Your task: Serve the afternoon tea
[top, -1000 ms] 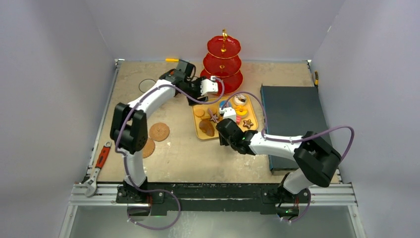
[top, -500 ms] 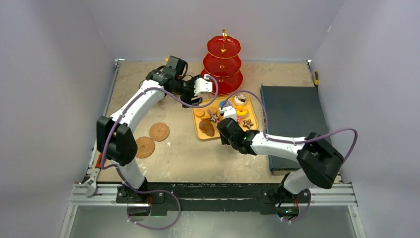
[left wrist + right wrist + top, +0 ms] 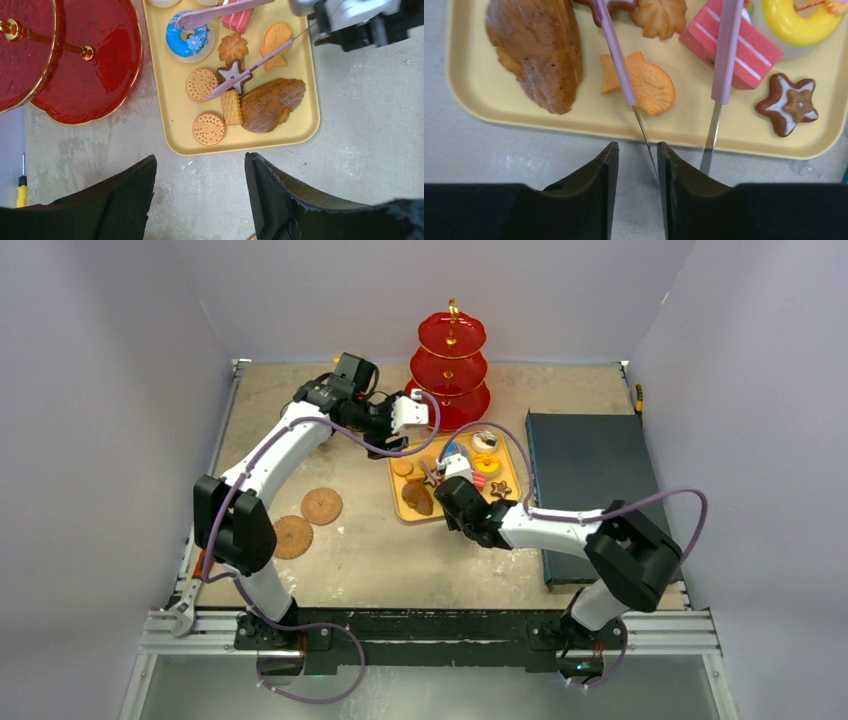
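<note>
The red three-tier stand [image 3: 452, 370] [image 3: 85, 65] stands at the back, beside a yellow tray [image 3: 510, 502] [image 3: 175, 110] [image 3: 474, 90] of toy pastries. On the tray lie a blue donut [image 3: 187, 40], a star [image 3: 234, 75], round biscuits [image 3: 209, 129], a brown croissant [image 3: 272, 102] [image 3: 541, 50] and a fish biscuit [image 3: 651, 90]. My right gripper [image 3: 452, 482] [image 3: 637, 146] is shut on purple tongs [image 3: 616, 60] [image 3: 250, 62]. The tongs spread wide over the pastries, one arm across the star. My left gripper [image 3: 398, 440] [image 3: 200, 160] hangs open and empty over bare table at the tray's edge. Two brown coasters [image 3: 321, 505] [image 3: 292, 537] lie at the left.
A dark blue box [image 3: 590, 490] fills the right side of the table. A red-handled wrench [image 3: 205, 560] lies at the left edge. A yellow-handled screwdriver [image 3: 348, 360] [image 3: 20, 190] rests near the back. A thin black ring [image 3: 297, 412] lies back left.
The left arm's elbow has swung out to the left, uncovering the nearer coaster, and its gripper has shifted slightly back-left. The right arm has crept a little toward the tray with the tongs.
</note>
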Controlling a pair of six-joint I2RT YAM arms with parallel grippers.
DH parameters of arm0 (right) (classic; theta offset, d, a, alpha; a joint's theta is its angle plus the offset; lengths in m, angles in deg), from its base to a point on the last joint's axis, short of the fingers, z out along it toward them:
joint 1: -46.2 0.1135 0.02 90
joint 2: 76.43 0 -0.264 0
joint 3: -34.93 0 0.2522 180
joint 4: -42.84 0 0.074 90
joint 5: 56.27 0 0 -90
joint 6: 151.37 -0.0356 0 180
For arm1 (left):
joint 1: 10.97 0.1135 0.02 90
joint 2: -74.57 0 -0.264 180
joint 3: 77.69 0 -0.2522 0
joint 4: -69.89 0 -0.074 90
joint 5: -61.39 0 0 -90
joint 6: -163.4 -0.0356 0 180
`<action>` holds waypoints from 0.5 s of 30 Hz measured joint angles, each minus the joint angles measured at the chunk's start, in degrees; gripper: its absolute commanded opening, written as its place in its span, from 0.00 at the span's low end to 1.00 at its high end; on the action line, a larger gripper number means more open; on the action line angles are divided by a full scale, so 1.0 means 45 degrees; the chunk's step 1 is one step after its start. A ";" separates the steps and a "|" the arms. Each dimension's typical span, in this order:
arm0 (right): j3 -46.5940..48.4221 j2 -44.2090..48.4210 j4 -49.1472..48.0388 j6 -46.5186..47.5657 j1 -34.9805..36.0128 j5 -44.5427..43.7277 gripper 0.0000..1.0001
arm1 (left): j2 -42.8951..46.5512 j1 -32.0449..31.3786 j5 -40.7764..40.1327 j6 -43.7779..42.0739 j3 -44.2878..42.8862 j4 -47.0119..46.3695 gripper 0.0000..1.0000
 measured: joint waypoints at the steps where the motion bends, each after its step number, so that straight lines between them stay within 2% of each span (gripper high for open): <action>1: 0.0000 -0.0277 -0.0029 0.0010 -0.0029 -0.0005 0.32 | 0.0000 0.0000 0.0005 0.0000 0.0000 0.0019 0.64; 4: 0.0000 -0.0894 -0.0063 0.0034 -0.0092 -0.0010 0.27 | 0.0010 0.0000 0.0015 -0.0049 0.0000 0.0141 0.65; 8: 0.0000 -0.1166 -0.0102 0.0102 -0.0107 -0.0029 0.00 | 0.0015 0.0000 0.0073 -0.0350 0.0000 0.0325 0.64; 15: 0.0316 -0.0583 0.0559 0.0563 -0.0087 0.0010 0.00 | 0.0491 -0.0199 0.0248 -0.2021 0.0408 0.1161 0.68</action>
